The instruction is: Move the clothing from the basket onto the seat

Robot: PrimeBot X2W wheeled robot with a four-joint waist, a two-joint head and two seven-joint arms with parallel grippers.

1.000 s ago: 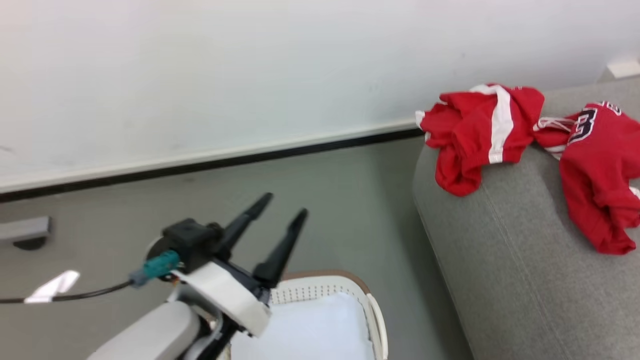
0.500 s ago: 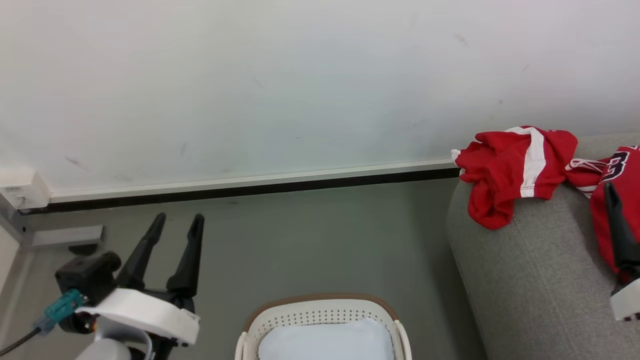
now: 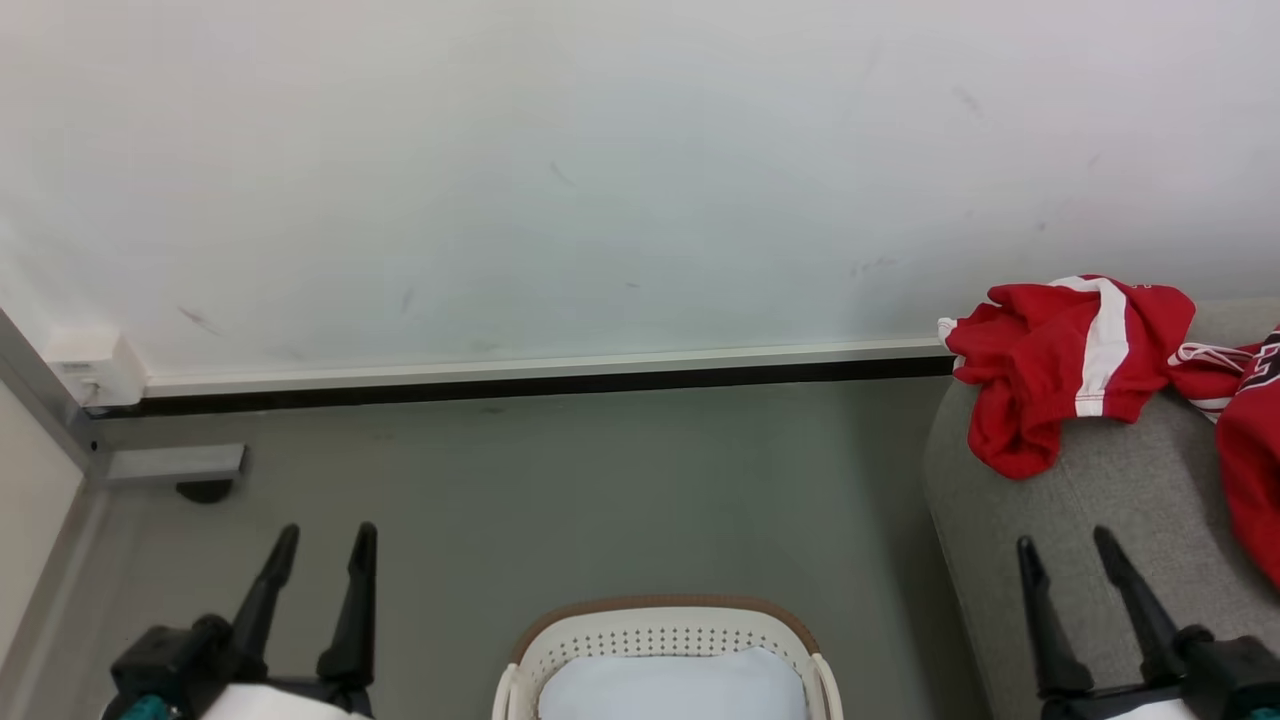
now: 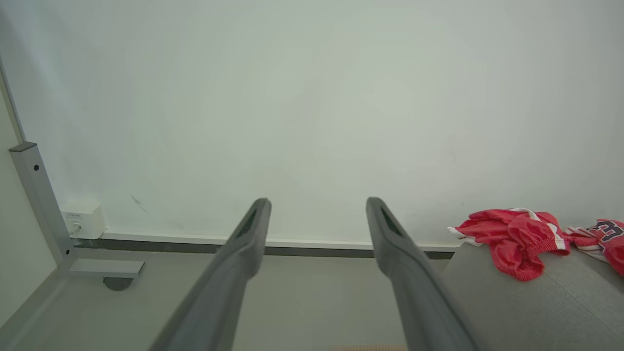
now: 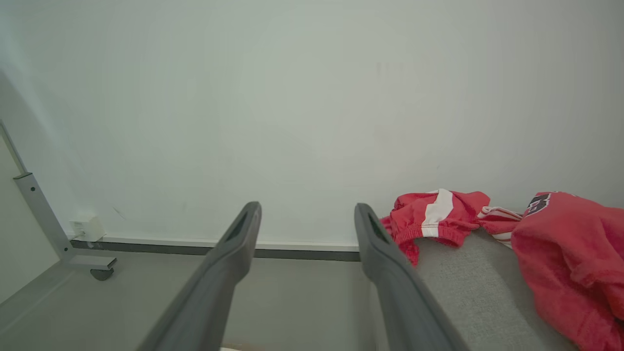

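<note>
Left gripper (image 3: 325,530) and right gripper (image 3: 1062,540) flank the basket (image 3: 660,608), fingers parted, holding nothing; clothing (image 3: 1060,370) lies on the seat (image 3: 1100,500) just beyond the right fingertips, pale liner (image 3: 670,690) between grippers: transfer judged complete.

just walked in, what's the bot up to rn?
Laundry transfer, and it looks about done. The red clothing lies on the grey seat, one piece draped over its corner by the wall. The basket on the floor shows a pale liner and no red in its visible part. Left gripper and right gripper sit low either side of the basket, jaws open, holding nothing.
</note>
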